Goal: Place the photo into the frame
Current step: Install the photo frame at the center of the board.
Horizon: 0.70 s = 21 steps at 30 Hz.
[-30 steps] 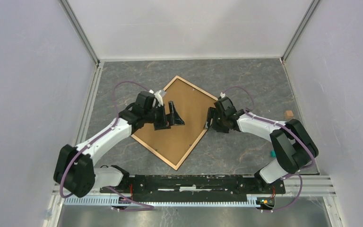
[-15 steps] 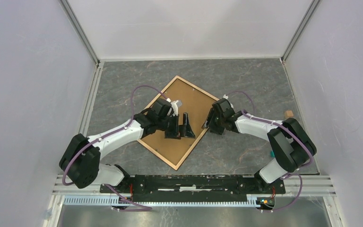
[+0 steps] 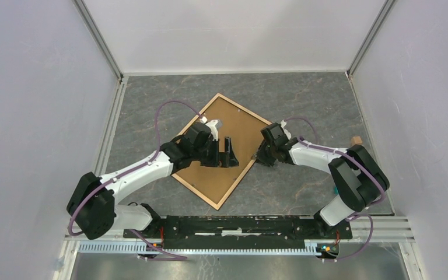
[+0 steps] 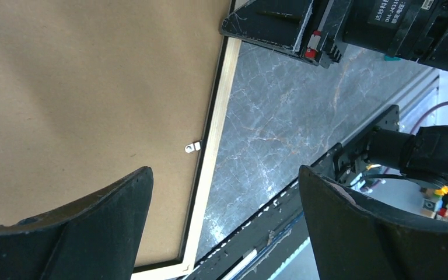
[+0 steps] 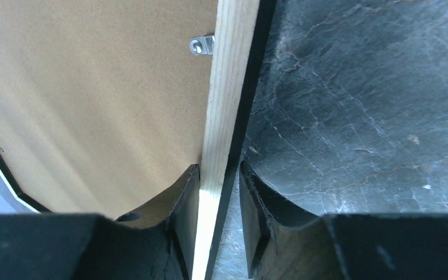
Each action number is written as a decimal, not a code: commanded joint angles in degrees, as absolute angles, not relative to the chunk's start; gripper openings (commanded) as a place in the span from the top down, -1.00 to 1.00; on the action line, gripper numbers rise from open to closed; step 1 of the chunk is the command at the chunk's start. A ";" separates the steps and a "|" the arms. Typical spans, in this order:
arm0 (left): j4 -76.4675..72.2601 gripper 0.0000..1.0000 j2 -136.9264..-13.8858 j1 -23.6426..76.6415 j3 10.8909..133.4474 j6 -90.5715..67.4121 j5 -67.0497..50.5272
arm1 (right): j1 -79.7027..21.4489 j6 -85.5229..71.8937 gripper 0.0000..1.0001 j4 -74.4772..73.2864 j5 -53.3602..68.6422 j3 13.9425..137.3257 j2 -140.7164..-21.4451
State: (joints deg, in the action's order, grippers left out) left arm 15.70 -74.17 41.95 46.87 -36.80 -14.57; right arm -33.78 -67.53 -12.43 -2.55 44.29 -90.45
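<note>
My right gripper (image 5: 219, 169) straddles the near-right rail of the frame (image 5: 231, 76), one finger inside and one outside, jaws drawn in until they look clamped on the wood. My left gripper (image 4: 224, 170) hangs above the backing board inside the same rail with its jaws spread wide and nothing between them.

The frame lies back-up on the table (image 4: 280, 134), turned like a diamond at mid-table. The brown backing board (image 4: 93, 87) fills it. I cannot see the photo; if it is in, it is under that board.

I judge this a late step: the right steadies the frame while the left comes for the small metal clip (image 4: 193, 147) on the rail. The next move calls for narrowing the left jaws, lowering one fingertip beside the clip and swinging its tab over the board.

The two grippers are near each other by that rail, so room there is tight. Bare table lies open beyond the rail towards the arm bases.
</note>
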 commanded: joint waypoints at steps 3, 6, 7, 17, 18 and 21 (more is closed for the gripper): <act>18.98 -1.00 -73.21 45.27 50.66 -31.04 -5.32 | -34.77 -68.49 0.55 -16.28 -1.95 42.88 -92.95; 20.80 -1.00 -73.56 47.22 51.73 -30.75 -1.56 | -34.77 -68.79 1.00 -16.57 -1.38 43.31 -91.98; 21.61 -1.00 -73.68 48.29 52.13 -30.57 -0.42 | -34.80 -68.98 1.00 -16.79 -1.40 43.61 -91.56; 29.66 -1.00 -77.69 61.54 58.05 -30.57 20.04 | -34.76 -70.36 1.00 -19.52 -0.17 47.55 -85.74; 30.40 -1.00 -78.63 62.70 58.60 -30.43 21.81 | -34.73 -70.83 1.00 -19.57 -0.10 47.47 -85.08; 31.05 -1.00 -80.82 65.31 59.45 -29.54 25.21 | -34.83 -72.81 1.00 -19.77 2.10 47.12 -83.23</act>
